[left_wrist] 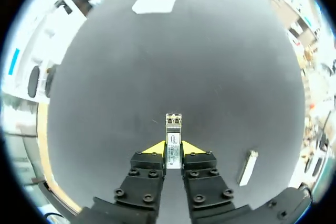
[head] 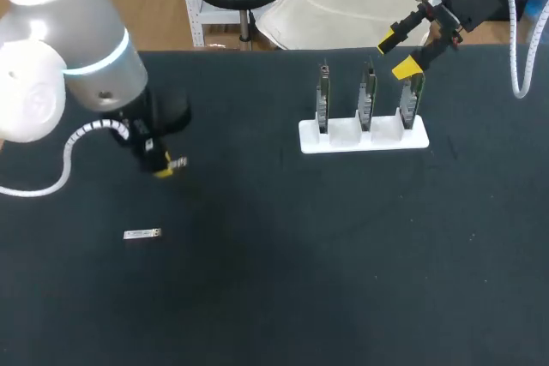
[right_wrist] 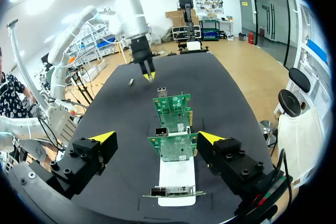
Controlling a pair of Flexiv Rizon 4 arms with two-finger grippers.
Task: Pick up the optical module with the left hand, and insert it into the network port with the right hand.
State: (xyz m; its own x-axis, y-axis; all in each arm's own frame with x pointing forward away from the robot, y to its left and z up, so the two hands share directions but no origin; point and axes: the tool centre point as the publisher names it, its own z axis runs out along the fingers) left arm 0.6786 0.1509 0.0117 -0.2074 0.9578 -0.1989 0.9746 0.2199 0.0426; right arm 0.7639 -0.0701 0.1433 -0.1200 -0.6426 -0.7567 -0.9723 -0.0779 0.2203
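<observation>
- Left claw (left_wrist: 173, 148) is drawn narrow and clamped on the optical module (left_wrist: 173, 135). It is gripped from both sides, with its front end sticking out past the yellow tips, over the dark surface (left_wrist: 173, 66).
- A second module (head: 141, 234) lies flat on the surface near my left claw, apart from it.
- Right claw (right_wrist: 156, 137) is spread wide with nothing in it. It hangs over the right end of the white stand (head: 343, 139).
- The stand carries three circuit boards (head: 367, 96), upright in a row, each in its own slot. They are well apart from my left claw.
- From the right wrist, the boards line up one behind another ahead of the claw. My fingers sit either side of the row and touch none.
- Network port (right_wrist: 161, 130) is a small metal cage on the middle board's edge. The neighbouring boards stand close before and behind it.
</observation>
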